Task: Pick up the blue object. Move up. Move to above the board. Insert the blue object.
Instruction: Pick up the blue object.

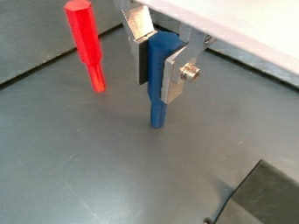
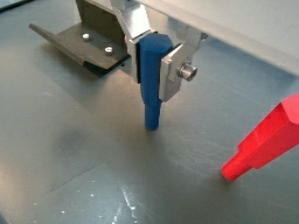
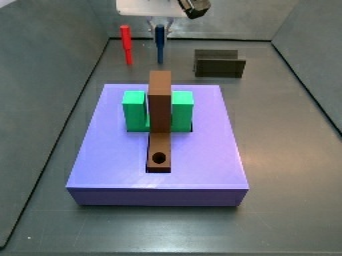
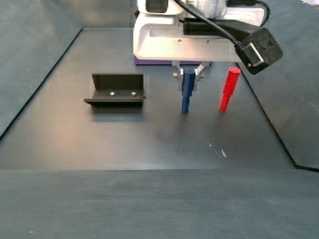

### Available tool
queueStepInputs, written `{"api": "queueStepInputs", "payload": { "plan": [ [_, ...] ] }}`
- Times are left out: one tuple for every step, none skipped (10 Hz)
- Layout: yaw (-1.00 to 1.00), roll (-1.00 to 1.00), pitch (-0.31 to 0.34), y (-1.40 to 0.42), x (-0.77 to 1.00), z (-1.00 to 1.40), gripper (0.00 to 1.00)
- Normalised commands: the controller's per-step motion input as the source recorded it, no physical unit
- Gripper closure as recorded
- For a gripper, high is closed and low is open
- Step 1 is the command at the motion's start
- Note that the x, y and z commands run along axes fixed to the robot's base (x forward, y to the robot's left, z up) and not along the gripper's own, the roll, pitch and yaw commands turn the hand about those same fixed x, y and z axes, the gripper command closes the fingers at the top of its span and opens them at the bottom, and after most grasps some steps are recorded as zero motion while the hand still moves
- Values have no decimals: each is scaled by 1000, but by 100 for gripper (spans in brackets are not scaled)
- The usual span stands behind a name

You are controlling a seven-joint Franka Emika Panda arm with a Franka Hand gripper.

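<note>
Wrist views both show the gripper (image 2: 156, 63) down at the blue object (image 2: 152, 87), its jaws clamped on the rod's upper part, silver plates flat against both sides. Rod stands upright, lower end at or just above the grey table (image 2: 82, 166); cannot tell if it has left the surface.

Red rod (image 4: 230, 89) stands near the blue one, to its right in a side view, apart from it. Fixture (image 4: 116, 91) sits well to the left. Platform (image 3: 160, 150) carrying the brown board (image 3: 160, 125), with a hole (image 3: 160, 158) at its near end, lies well apart from the grasp site.

Risks, as judged:
- Grip sits high on a thin rod; any slip in the pads would tilt it, and a tilted tip would miss or jam at the hole.
- A lift with sideways drift could knock the red rod over.
- Too low a transit would catch the rod's tip on the platform edge or the green block (image 3: 134, 110).
</note>
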Motion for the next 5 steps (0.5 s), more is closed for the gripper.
{"api": "queueStepInputs", "payload": {
  "plan": [
    [0, 0, 0, 0, 0, 0, 100],
    [0, 0, 0, 0, 0, 0, 100],
    [0, 0, 0, 0, 0, 0, 100],
    [0, 0, 0, 0, 0, 0, 100],
    [0, 0, 0, 0, 0, 0, 100]
  ]
}}
